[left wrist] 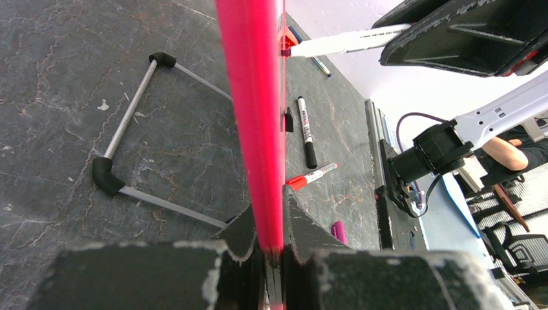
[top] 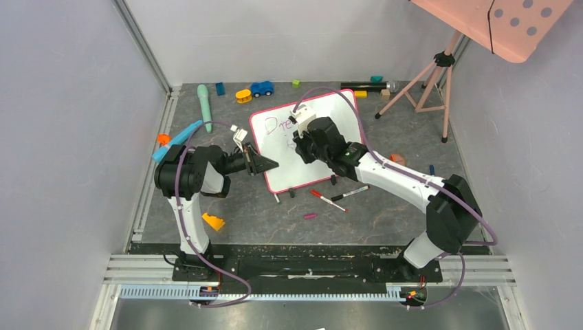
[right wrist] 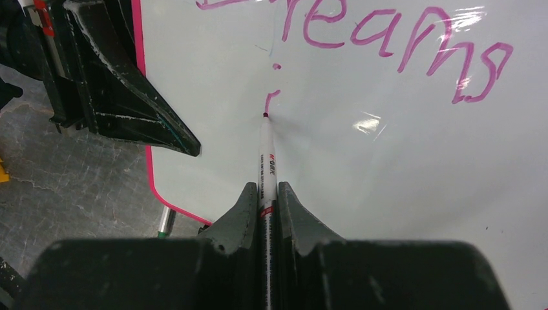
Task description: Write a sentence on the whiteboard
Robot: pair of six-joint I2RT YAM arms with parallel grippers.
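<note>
Showing the whiteboard (top: 338, 108) near the middle of the bench (top: 385, 220), its near edge on small black feet. The left end effector (left wrist: 270, 213) is closed narrowly on the pink-red frame of the board's left edge, one finger on each face. The right end effector (right wrist: 265, 190) is closed on a marker (right wrist: 266, 155), whose tip touches the white surface just below a short purple stroke and a dot.

The sentence (right wrist: 371, 35) reads only "Dreams", running along the upper part of the board. Below and to the right of the marker tip the white surface is bare as far as the frame. In the right wrist view the rounded lower-left corner of the frame lies just beside the left end effector, well apart from the marker tip.

On the bench just beyond the board's near edge lie a red marker (top: 328, 201) and a black marker (top: 350, 193), with a purple cap (top: 311, 216) near them. An orange wedge (top: 213, 221) sits by the left arm. Bare bench runs from these to the arm bases. Behind the board, the left wrist view shows a wire stand (left wrist: 129, 123) lying on the bench. Small toys, among them a blue car (top: 261, 88), line the far edge, and a tripod (top: 426, 82) stands at the far right corner.
</note>
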